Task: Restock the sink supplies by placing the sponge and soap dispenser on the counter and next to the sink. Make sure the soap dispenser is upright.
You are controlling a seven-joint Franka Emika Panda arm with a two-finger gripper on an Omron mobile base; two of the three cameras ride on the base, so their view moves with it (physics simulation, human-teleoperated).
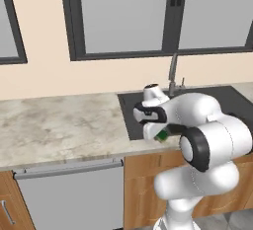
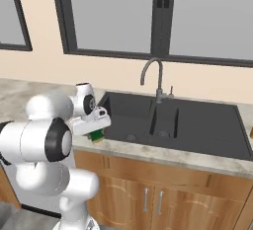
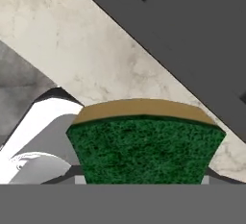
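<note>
Tool (image 2: 97, 134) closed on the sponge (image 3: 144, 146), which sits between the fingers and hides them in the hand view; green scouring face toward the camera, yellowish layer along its upper edge. Grip confirmed from both base views: a bit of green shows under the hand in the left base view (image 1: 161, 135) and at the tool's lower end in the right base view (image 2: 96, 135).

Sponge is held above the front strip of the tabletop (image 1: 59, 125), at the sink's left front corner. Whether it touches the stone I cannot tell; in the hand view the marbled surface lies just behind it, with the dark sink edge running diagonally past.

Below the tabletop: brown wooden cabinets (image 2: 163, 194) with handles, and a grey dishwasher front (image 1: 69, 194) left of the arm.

Beyond the tool: the sink (image 2: 197, 120), black, two basins, with a dark grey gooseneck faucet (image 2: 153, 78) standing at its back edge.

Farthest: beige wall and dark-framed windows (image 2: 113, 12).
</note>
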